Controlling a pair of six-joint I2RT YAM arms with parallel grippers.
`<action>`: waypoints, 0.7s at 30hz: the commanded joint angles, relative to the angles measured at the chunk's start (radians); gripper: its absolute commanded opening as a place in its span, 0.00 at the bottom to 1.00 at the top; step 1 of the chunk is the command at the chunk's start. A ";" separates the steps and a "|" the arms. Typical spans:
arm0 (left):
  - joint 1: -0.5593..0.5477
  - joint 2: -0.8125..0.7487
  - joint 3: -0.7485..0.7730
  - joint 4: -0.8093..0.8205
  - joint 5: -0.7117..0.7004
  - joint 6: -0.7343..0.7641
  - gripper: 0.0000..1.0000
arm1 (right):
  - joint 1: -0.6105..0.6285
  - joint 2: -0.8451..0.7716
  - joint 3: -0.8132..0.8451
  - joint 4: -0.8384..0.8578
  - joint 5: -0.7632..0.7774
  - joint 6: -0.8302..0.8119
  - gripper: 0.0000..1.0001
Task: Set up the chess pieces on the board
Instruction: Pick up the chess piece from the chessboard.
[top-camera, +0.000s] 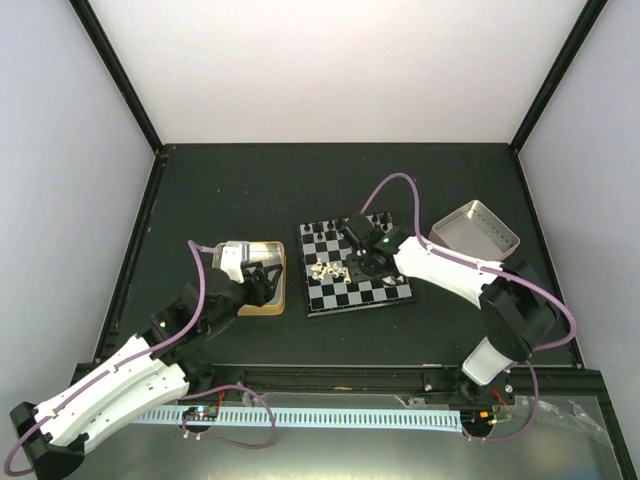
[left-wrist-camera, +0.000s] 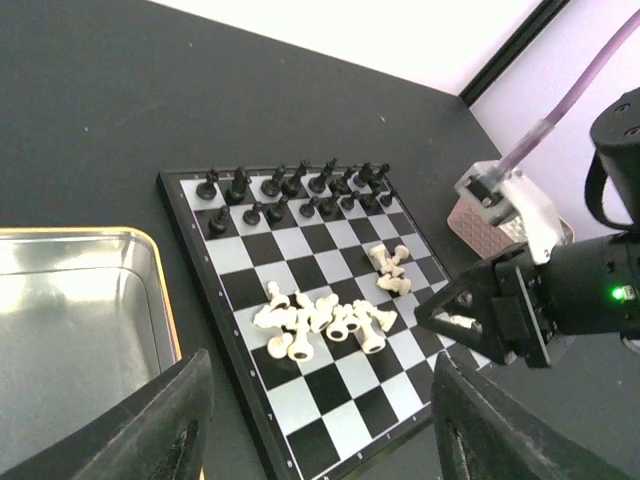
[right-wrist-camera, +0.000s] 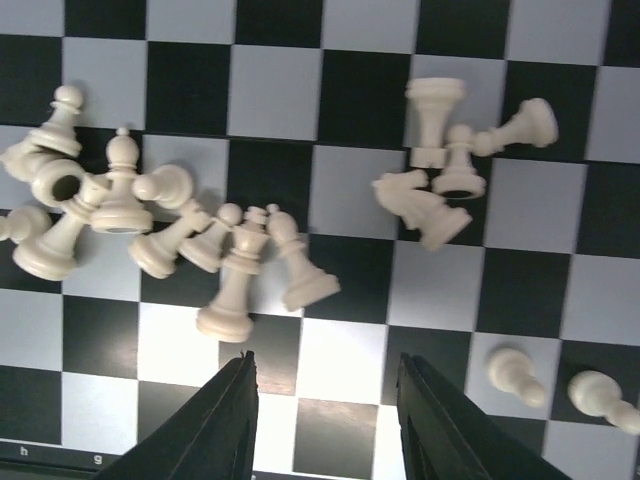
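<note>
Read the table from left to right.

1. Left gripper (top-camera: 263, 282): it hangs over the near right corner of the gold-rimmed tin tray (top-camera: 248, 248), just left of the board (top-camera: 378, 291). Its jaws are spread wide with nothing between them.

2. Board: it lies flat at the table centre. The black pieces (left-wrist-camera: 290, 188) stand upright in two rows along the far edge. The cream pieces (left-wrist-camera: 320, 325) lie toppled in a loose heap near the middle of the board, several touching or crossing one another. A smaller cluster (right-wrist-camera: 440, 170) sits just to the right of the heap. Two more cream pieces (right-wrist-camera: 515, 375) lie apart, toward the near right corner.

3. Right gripper (right-wrist-camera: 325, 365): it hovers over the board, close above the cream heap. Its jaws are released and hold nothing.

4. Pink-sided tray (top-camera: 476, 228): it rests beyond the board's right edge, well apart from the tin tray.
</note>
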 joint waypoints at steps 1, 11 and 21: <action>-0.004 -0.020 0.007 0.042 -0.056 0.087 0.63 | 0.051 0.037 0.038 0.064 0.002 0.036 0.41; -0.005 0.024 -0.022 0.142 -0.092 0.125 0.67 | 0.106 0.114 0.061 0.106 0.040 0.047 0.43; -0.003 0.102 -0.010 0.144 -0.126 0.065 0.68 | 0.107 0.154 0.063 0.113 0.040 0.029 0.39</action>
